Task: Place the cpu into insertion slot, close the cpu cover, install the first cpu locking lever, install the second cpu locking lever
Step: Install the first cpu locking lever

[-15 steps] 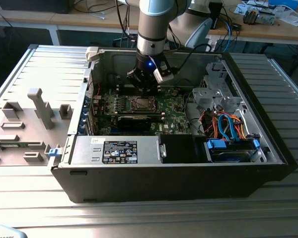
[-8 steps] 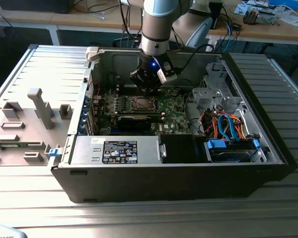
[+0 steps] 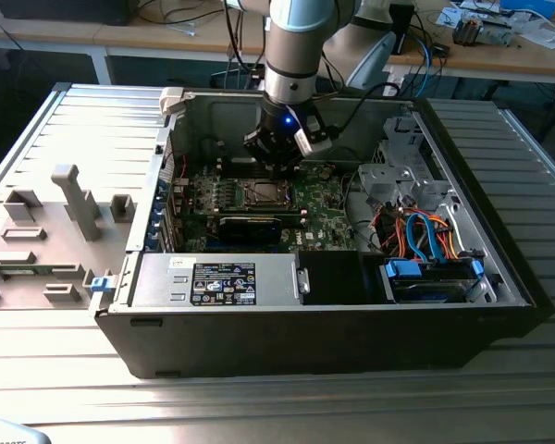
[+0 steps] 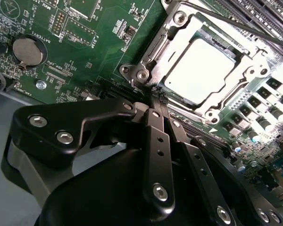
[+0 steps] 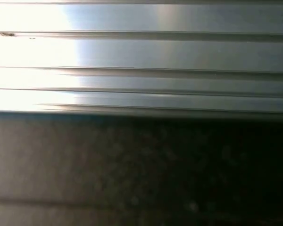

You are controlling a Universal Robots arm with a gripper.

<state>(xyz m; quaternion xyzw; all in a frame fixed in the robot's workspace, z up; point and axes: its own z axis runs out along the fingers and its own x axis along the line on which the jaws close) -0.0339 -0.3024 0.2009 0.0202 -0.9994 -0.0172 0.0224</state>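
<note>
Silvery metal marks the cpu [image 4: 200, 70], seated in the insertion slot [image 4: 156, 51] under the closed cpu cover [image 4: 247, 70]. The claw [image 4: 157, 96], fingers pressed together and holding nothing, sits just beside the socket's corner; the cpu lies toward 1 o'clock in the second wrist view.

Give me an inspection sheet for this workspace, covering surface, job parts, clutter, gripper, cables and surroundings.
Surface: ribbed metal table carrying an open computer case.
Job's things: cpu seated in the socket, cover closed over it.
Clutter: grey fixture blocks on the exterior view's left.
Grippers: gripper shut, tips at the socket's edge.
Cables: orange and blue cables inside the case.
Surroundings: wooden benches behind.
</note>
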